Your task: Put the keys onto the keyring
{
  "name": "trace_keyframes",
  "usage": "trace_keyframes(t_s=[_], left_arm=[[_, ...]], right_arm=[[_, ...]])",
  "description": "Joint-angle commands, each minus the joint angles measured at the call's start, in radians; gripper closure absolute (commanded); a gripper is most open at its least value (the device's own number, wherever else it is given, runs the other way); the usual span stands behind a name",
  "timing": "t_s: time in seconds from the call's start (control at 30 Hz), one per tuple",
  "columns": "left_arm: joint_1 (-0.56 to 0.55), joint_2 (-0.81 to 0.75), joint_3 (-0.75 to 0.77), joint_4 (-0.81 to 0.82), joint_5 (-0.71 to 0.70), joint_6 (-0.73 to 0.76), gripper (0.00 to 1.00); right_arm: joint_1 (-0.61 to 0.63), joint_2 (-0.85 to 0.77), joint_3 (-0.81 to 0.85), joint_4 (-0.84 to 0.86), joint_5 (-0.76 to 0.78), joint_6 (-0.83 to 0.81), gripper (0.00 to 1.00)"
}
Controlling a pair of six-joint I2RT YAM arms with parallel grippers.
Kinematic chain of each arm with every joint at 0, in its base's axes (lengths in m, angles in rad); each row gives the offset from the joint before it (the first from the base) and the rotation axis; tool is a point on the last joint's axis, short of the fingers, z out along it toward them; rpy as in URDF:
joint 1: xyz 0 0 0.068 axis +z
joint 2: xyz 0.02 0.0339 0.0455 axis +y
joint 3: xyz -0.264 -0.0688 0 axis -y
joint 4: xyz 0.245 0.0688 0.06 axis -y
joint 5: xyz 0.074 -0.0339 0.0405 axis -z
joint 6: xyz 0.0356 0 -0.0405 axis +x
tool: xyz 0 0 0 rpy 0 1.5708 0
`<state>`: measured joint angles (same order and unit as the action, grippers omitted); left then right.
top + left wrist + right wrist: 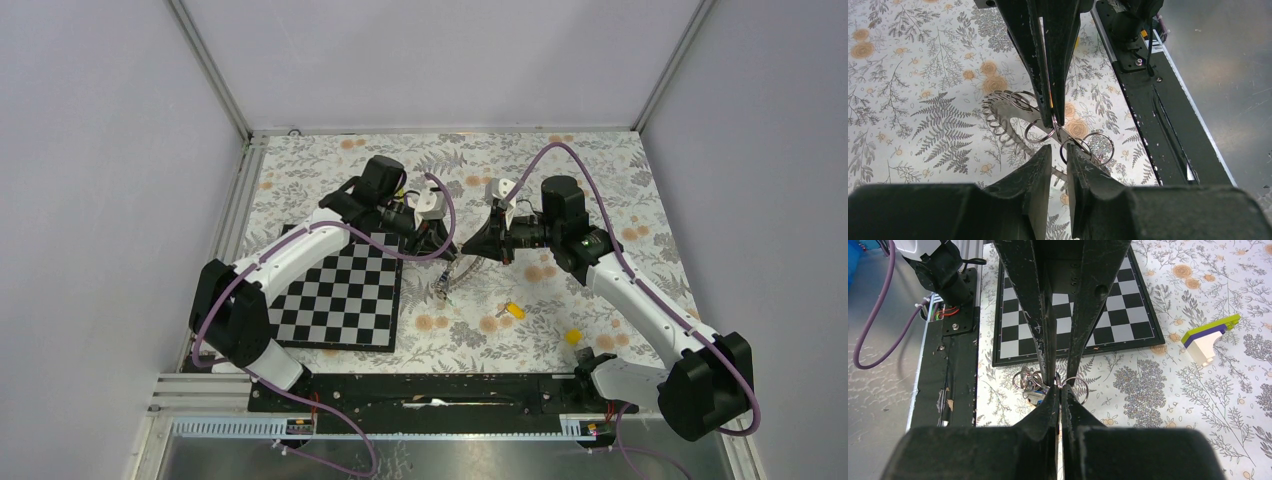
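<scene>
Floral cloth [600, 170] covers the table, and the checkerboard [345, 295] on it serves as landmark. Both arms meet just off the board's far right corner. The right gripper [1060, 390] has its fingers pressed together on a thin wire at the top of the keyring [993, 122], the jagged loop that hangs with its small wire rings [1026, 132] just right of the board. It is hard to tell whether that wire is the loop itself or a ring linked to it. The left gripper [1059, 148] faces it tip to tip, its fingers a narrow slit apart at the edge of one small ring, and I cannot tell whether they grip it. The step in hand looks like steadying and parting the ring, not threading. One yellow key lies loose on the cloth, well to the right of the board. The next move probably calls for one gripper to hold the ring firmly while the other frees itself to fetch a key. Only the top view shows that loose key. Only the left wrist view shows the jagged outline and the pinched wire. The right wrist view shows a bluish key [1035, 397] under the rings and a green-yellow strip piece [1205, 335] beyond the board.
</scene>
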<state>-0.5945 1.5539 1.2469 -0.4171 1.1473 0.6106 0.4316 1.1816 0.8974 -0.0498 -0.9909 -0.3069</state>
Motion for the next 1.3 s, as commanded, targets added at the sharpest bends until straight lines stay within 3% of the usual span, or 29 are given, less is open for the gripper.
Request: trace_keyframes(t_s=[0.0, 0.37, 0.57, 0.7, 0.87, 1.07, 1.27], left_arm=[[-0.007, 0.0, 0.053, 0.017, 0.039, -0.012, 0.76], [-0.009, -0.017, 0.014, 0.139, 0.05, -0.118, 0.71], [-0.013, -0.008, -0.002, 0.139, 0.049, -0.112, 0.8], [-0.013, -0.01, -0.006, 0.14, 0.044, -0.114, 1.0], [-0.022, -0.041, -0.002, 0.078, -0.063, -0.071, 1.0], [-0.066, 0.005, 0.154, -0.265, -0.359, 0.136, 1.0], [-0.118, 0.058, 0.31, -0.46, -0.535, 0.196, 1.0]], right_arm=[[-0.006, -0.007, 0.0, 0.082, -0.03, 0.001, 1.0], [-0.007, 0.0, -0.008, 0.091, -0.017, 0.004, 1.0], [-0.007, 0.0, -0.009, 0.094, -0.013, 0.008, 1.0], [-0.007, -0.001, -0.013, 0.095, -0.005, 0.007, 1.0], [-0.01, -0.009, -0.016, 0.068, 0.042, -0.021, 0.84], [-0.01, -0.045, 0.002, -0.063, 0.158, -0.17, 0.55], [-0.01, -0.048, 0.001, -0.062, 0.112, -0.161, 0.5]])
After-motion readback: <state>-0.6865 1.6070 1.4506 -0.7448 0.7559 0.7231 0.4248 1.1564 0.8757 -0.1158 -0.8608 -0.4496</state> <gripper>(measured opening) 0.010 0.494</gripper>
